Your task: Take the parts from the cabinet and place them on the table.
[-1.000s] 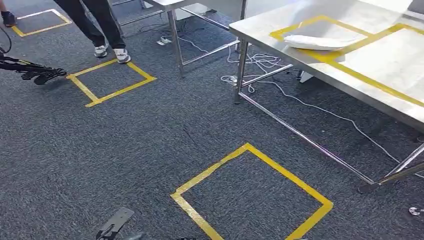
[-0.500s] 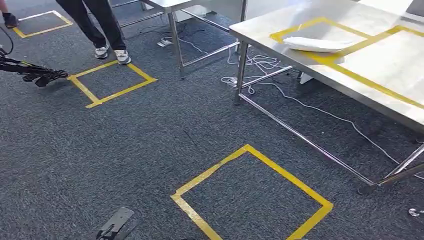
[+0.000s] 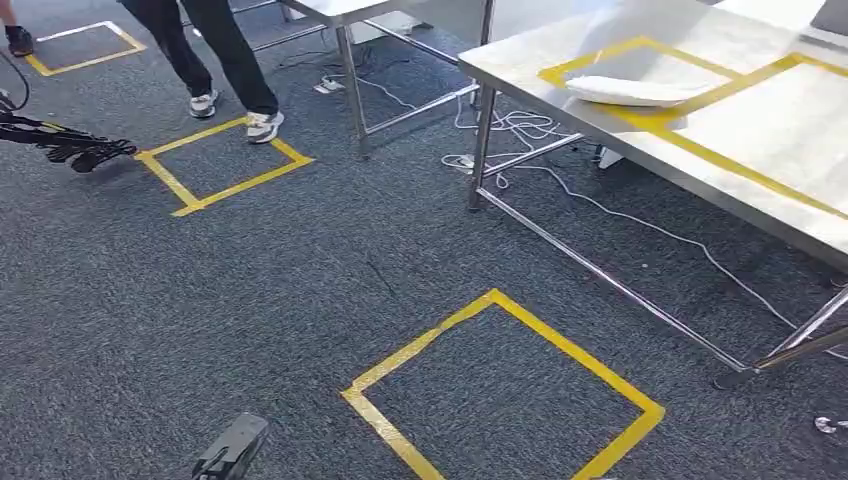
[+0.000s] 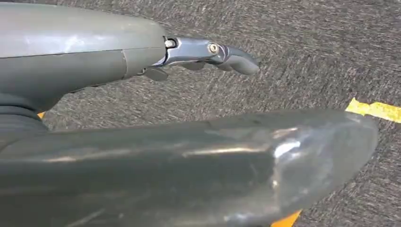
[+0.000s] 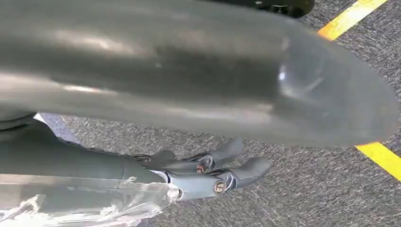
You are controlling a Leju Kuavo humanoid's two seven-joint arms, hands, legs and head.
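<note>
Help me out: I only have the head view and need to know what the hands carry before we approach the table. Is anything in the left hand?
Observer: The left wrist view shows the left hand over the carpet, its fingers stretched out with nothing in them.
Operator: And the right hand?
Observer: In the right wrist view, crinkled clear plastic lies against the right hand. I cannot tell whether it is gripped.
Operator: Any floor marks near that hand?
Observer: A strip of yellow tape runs across the carpet just beyond its fingertips.
</note>
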